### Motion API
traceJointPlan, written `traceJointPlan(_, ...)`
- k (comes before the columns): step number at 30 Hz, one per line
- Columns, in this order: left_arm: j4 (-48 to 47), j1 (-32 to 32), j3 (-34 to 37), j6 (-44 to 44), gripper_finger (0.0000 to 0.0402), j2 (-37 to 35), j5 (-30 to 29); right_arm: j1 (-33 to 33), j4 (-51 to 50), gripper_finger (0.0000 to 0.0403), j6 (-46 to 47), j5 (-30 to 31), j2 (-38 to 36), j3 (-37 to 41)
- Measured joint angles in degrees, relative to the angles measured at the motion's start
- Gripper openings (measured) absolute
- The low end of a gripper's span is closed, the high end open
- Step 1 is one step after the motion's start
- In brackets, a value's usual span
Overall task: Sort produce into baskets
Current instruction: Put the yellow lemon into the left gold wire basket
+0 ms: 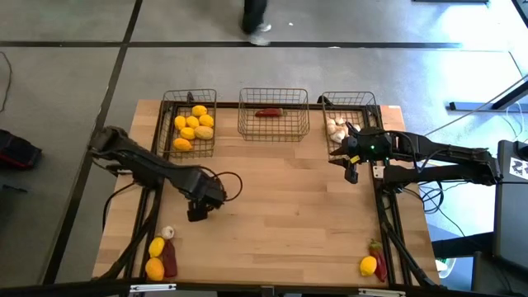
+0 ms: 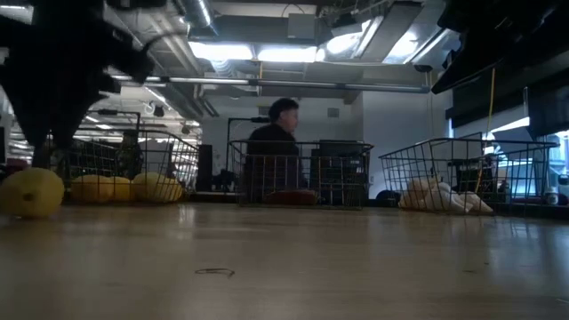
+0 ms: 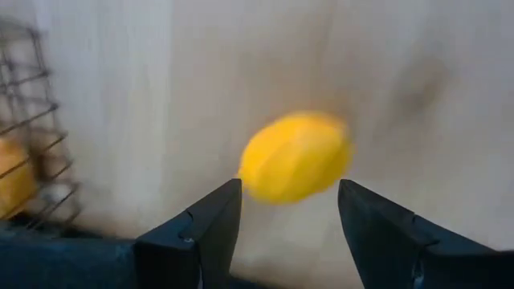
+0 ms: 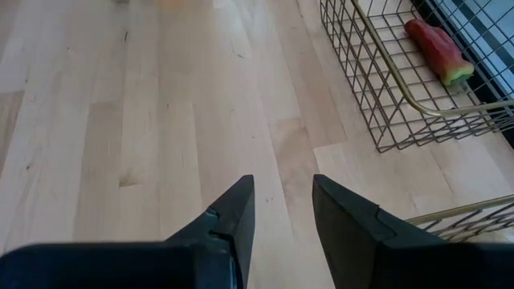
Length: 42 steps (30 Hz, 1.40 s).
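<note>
So my left gripper (image 3: 287, 215) hangs open over the pale wooden table (image 1: 280, 214), a round yellow lemon (image 3: 295, 156) between its fingers, ungripped. Right gripper (image 4: 281, 215), empty and part open, sits near the dark wire-mesh garlic basket (image 1: 348, 115).

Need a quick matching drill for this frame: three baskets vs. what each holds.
Column 1:
1. left basket
2. middle basket
3. right basket

Column 2:
A. garlic bulbs
B. lemons
C. one chili pepper

Pairs: 1-B, 2-C, 3-A
</note>
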<state>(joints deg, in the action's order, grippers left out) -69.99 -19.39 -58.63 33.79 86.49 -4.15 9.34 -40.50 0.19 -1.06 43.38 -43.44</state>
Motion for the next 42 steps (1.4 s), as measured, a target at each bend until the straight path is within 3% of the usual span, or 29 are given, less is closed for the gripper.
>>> traceJointPlan(8,6.1,-3.3,0.0,8.2,0.0203,-7.9,-6.3,0.0,0.0,0.0124,0.0,0.0,0.0,0.0)
traceJointPlan(21,8.9,-2.9,0.0,5.0,0.0211,-8.2,-7.7,0.0,0.1,0.0124,0.0,0.0,0.0,0.0)
traceJointPlan(35,4.5,-3.6,0.1,2.9,0.0366,-8.2,-5.6,0.0,0.1,0.0124,0.0,0.0,0.0,0.0)
traceJointPlan(42,7.3,-4.8,0.1,3.4,0.0392,-8.1,-4.6,0.0,0.0,0.0124,-0.1,0.0,0.0,0.0)
